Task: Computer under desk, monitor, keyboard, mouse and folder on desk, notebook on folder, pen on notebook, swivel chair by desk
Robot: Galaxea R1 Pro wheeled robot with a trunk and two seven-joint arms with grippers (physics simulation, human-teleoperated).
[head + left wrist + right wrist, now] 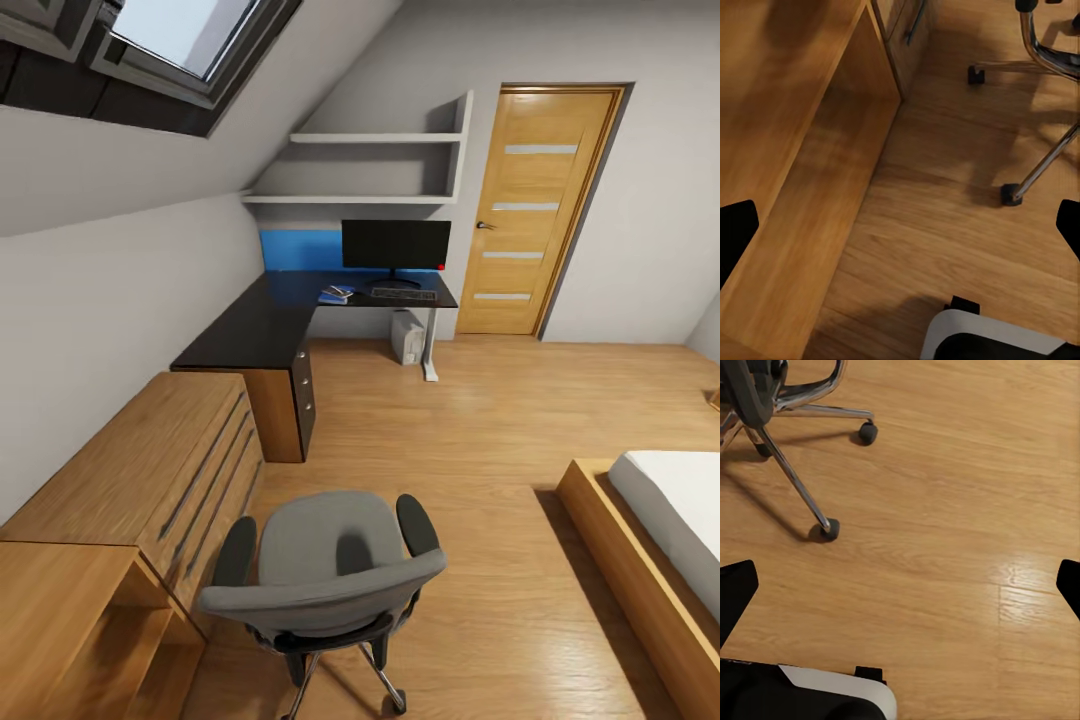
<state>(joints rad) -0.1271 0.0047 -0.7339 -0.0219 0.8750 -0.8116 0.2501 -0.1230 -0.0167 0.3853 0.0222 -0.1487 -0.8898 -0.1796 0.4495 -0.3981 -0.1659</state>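
Head cam: swivel chair sits near the robot, centre-left, on the wood floor, well apart from the desk. Chair seat is bare, back toward the cam, black armrests either side. Just left of it a light wooden dresser runs along the left wall.

Desk is far, L-shaped w/ glossy black top, in the far left corner under the sloped ceiling; drawer unit w/ knobs at its near end. Monitor stands upright on the far part of the desk, red dot at its lower right corner. Keyboard lies flat on the desk just in front of the monitor base. Blue folder lies on the desk left of the keyboard, w/ small items stacked on it; too small to tell notebook, pen or mouse apart. Computer, pale box, stands on the floor under the desk beside the white leg. Blue panel on the wall behind the desk, shelves above, wooden door far right, bed near right.

Left wrist cam: left gripper spread wide, holding nothing, fingertips at the frame edges, over floor beside the dresser; chrome chair legs and casters close by.

Right wrist cam: right gripper also spread wide, nothing between the fingers, over bare floor w/ chair base and casters near.
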